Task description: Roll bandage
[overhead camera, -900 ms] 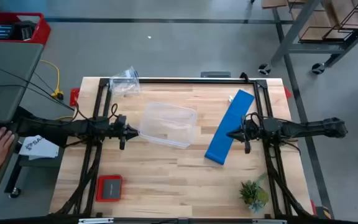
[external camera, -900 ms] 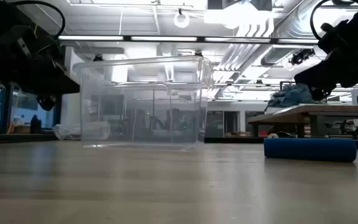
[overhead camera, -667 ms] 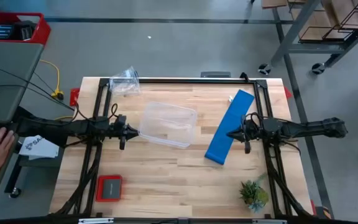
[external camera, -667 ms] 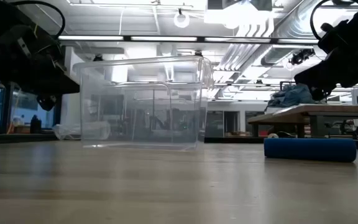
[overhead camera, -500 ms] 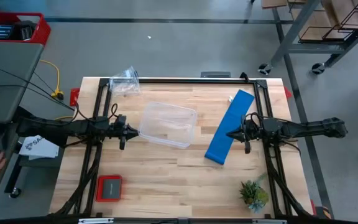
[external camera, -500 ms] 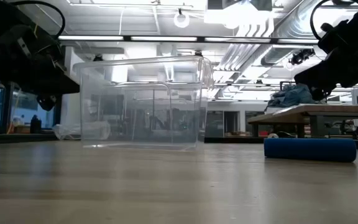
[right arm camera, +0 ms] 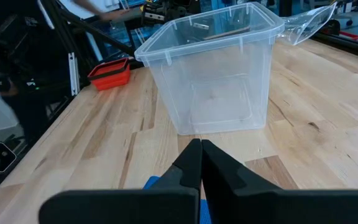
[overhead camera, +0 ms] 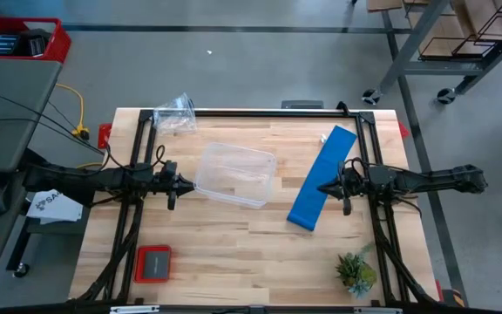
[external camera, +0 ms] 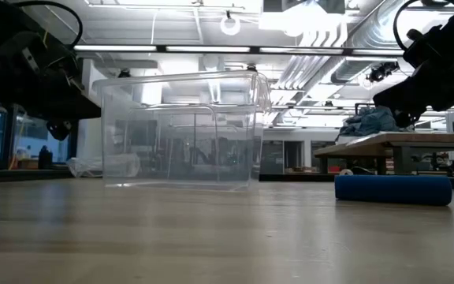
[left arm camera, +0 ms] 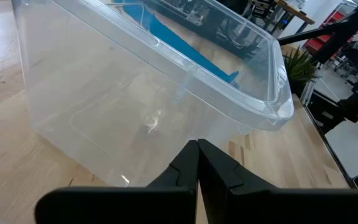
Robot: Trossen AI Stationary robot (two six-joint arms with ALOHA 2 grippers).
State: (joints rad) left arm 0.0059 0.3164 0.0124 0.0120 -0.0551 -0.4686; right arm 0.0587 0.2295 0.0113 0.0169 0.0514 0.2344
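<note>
The bandage [overhead camera: 322, 177] is a bright blue strip lying flat and slantwise on the right half of the wooden table. It also shows in the low view as a low blue band [external camera: 393, 189]. My right gripper [overhead camera: 321, 187] hangs shut above the strip's middle, clear of it, fingers level and pointing toward the table's left [right arm camera: 201, 144]. My left gripper [overhead camera: 186, 185] is shut too and hovers just left of the clear plastic tub [overhead camera: 234, 174], pointing at its wall [left arm camera: 197, 146]. Through the tub, the left wrist view shows the bandage [left arm camera: 179, 46].
The clear tub [external camera: 180, 130] stands upright at the table's middle. A crumpled clear bag [overhead camera: 175, 113] lies at the far left corner. A flat red box [overhead camera: 153, 263] sits near left and a small plant [overhead camera: 356, 272] near right. Black frame rails [overhead camera: 260, 112] run along the far and side edges.
A person's hand at the grey desk left of the table has drawn back out of view. Both arms, the tub and the bandage have kept still.
</note>
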